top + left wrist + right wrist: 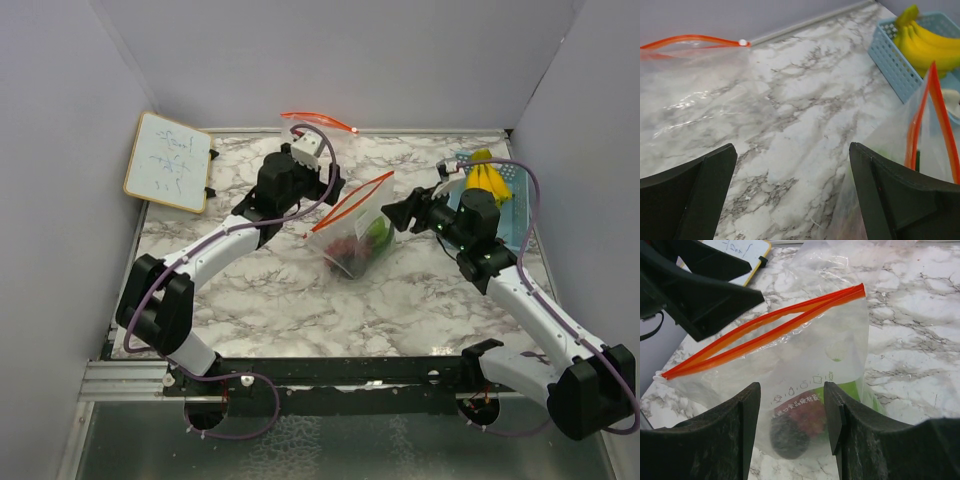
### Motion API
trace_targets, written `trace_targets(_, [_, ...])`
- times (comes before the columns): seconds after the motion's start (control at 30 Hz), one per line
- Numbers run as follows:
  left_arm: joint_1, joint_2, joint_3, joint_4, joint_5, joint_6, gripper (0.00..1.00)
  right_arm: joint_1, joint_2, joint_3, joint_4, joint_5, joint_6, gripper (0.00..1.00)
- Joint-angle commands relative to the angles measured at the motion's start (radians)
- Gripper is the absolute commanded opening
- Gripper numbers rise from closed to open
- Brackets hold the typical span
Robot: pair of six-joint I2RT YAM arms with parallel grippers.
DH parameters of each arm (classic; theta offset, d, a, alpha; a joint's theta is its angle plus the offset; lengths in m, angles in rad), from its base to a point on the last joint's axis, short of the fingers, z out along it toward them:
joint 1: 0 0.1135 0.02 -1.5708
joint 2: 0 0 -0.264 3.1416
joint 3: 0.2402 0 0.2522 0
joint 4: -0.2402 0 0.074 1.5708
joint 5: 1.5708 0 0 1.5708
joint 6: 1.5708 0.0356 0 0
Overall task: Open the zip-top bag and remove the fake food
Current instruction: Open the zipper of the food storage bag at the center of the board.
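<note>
left gripper (792, 150): wide open, empty, by zip-top bag (355, 235) mouth | right gripper (792, 390): half open around bag, hold unclear, probably steadying it | grape cluster (795, 420), green fruit (378, 232): bagged, table (260, 290) centre | banana bunch (487, 178): basket (890, 65), far-right corner

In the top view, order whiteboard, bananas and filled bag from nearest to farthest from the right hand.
1. Filled bag, just left of the right hand.
2. Bananas, behind it to the right.
3. Whiteboard, far left corner.
</note>
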Motion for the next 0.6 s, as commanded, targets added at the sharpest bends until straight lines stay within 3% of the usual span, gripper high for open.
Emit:
trace_targets(0.0, [0.004, -0.068, 0.033, 0.073, -0.317, -0.081, 0.99, 0.004, -0.026, -0.016, 0.018, 0.02, -0.006, 0.53])
trace_targets(0.13, [0.056, -0.105, 0.005, 0.122, -0.22, -0.043, 0.96, 0.003, -0.04, -0.026, 0.022, 0.037, 0.001, 0.53])
trace_targets(0.3, [0.064, -0.112, 0.017, 0.058, -0.033, -0.045, 0.87, 0.004, -0.027, -0.02, 0.023, 0.049, 0.006, 0.53])
trace_targets(0.57, [0.055, -0.11, 0.081, -0.123, 0.197, -0.043, 0.81, 0.003, -0.028, -0.044, 0.029, 0.119, 0.038, 0.53])
